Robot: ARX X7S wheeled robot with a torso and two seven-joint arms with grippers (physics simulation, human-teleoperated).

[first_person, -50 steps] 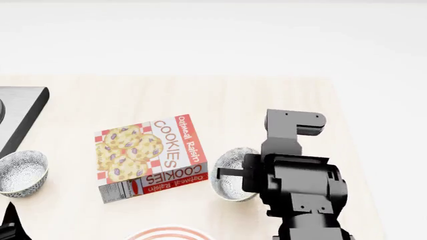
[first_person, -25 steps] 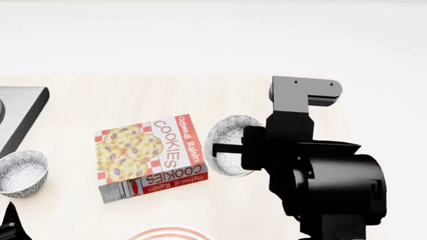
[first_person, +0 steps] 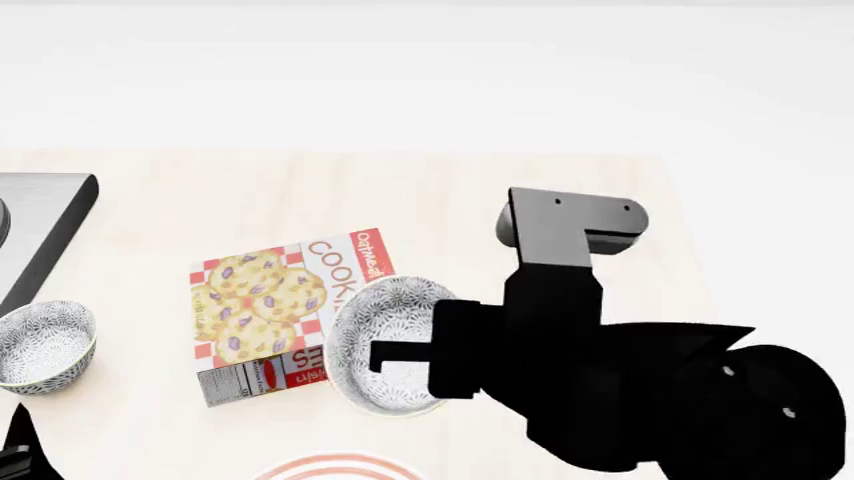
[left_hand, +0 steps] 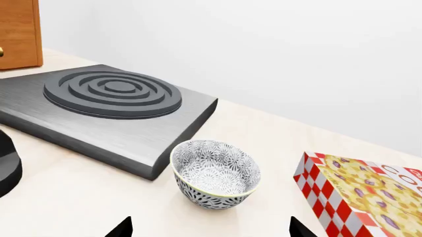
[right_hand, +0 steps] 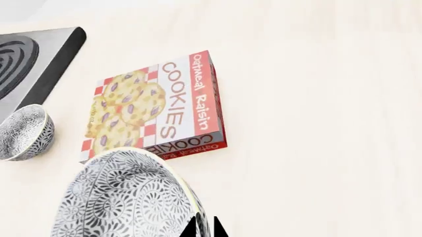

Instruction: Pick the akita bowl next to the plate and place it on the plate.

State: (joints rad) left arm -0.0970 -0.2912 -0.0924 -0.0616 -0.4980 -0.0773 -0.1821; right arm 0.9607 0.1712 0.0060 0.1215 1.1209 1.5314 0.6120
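Note:
My right gripper (first_person: pixel 390 353) is shut on the rim of an akita bowl (first_person: pixel 380 310), a small bowl with a grey-and-white pattern. It holds the bowl tilted in the air over the near corner of the cookie box. In the right wrist view the fingertips (right_hand: pixel 196 228) pinch the bowl's (right_hand: pixel 125 197) wall. Only the far edge of the red-ringed plate (first_person: pixel 340 466) shows, at the bottom of the head view, just nearer than the bowl. My left gripper (left_hand: pixel 211 233) is open and empty, facing a second patterned bowl (left_hand: pixel 214 173) that stands on the table.
An Oatmeal Raisin cookie box (first_person: pixel 274 310) lies flat mid-table. The second bowl (first_person: pixel 47 345) sits at the left, beside a dark stove plate (first_person: pixel 47 215) with a ringed burner (left_hand: pixel 112 91). A wooden cabinet (left_hand: pixel 20 32) stands behind it. The table's right edge (first_person: pixel 694 270) is near my right arm.
The right gripper lifted the bowl off the table, then carried it left and nearer, from beside the cookie box to above its near corner. The left arm stayed still.

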